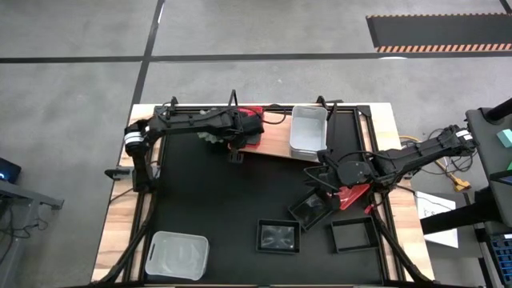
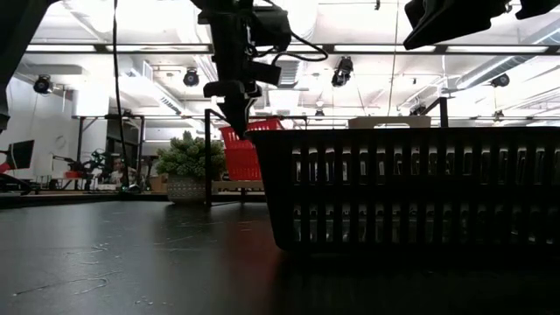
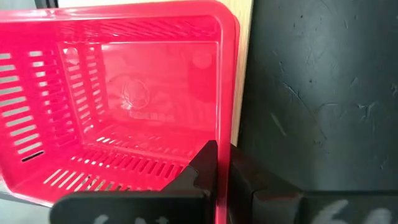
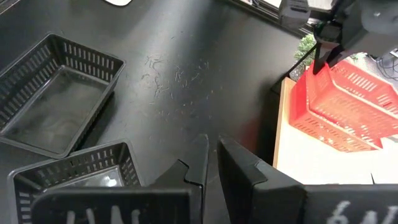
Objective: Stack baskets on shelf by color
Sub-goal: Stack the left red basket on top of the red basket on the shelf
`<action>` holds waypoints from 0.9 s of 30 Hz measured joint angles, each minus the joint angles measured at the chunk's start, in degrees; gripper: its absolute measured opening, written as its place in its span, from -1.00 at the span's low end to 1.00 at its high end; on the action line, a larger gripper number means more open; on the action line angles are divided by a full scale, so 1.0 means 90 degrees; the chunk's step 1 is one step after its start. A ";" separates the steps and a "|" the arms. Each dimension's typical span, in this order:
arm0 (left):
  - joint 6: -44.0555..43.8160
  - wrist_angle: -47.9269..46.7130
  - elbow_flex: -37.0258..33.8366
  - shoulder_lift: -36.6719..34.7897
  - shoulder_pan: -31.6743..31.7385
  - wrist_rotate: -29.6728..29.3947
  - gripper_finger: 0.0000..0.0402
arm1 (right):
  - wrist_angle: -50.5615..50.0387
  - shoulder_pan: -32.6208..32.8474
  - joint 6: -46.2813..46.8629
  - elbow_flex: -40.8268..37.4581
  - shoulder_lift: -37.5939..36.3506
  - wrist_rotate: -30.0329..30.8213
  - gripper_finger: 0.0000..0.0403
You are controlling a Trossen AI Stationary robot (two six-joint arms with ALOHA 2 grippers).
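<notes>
Left gripper (image 3: 217, 163) clamped on red basket (image 3: 124, 106) rim over wooden shelf (image 1: 276, 142) upper centre, right gripper (image 4: 211, 155) empty over the black baskets, right of centre.

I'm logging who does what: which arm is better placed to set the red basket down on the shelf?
Left. The left gripper is shut on the rim of the red basket, tilted above the shelf. The right gripper hangs over the black baskets.
</notes>
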 joint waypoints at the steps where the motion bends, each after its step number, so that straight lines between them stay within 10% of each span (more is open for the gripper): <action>1: 0.0000 0.0040 -0.0024 0.0000 0.0000 0.0000 -1.00 | 0.0000 0.0000 0.0000 0.0000 -0.0001 0.0000 -0.87; 18: 0.0052 0.0175 -0.0027 0.0000 0.0005 -0.0002 -0.99 | 0.0000 0.0000 0.0001 -0.0002 0.0000 -0.0002 -0.87; 27: 0.0022 0.0199 -0.0027 0.0000 0.0037 -0.0017 -0.62 | -0.0024 0.0000 0.0049 -0.0002 -0.0002 0.0000 -0.87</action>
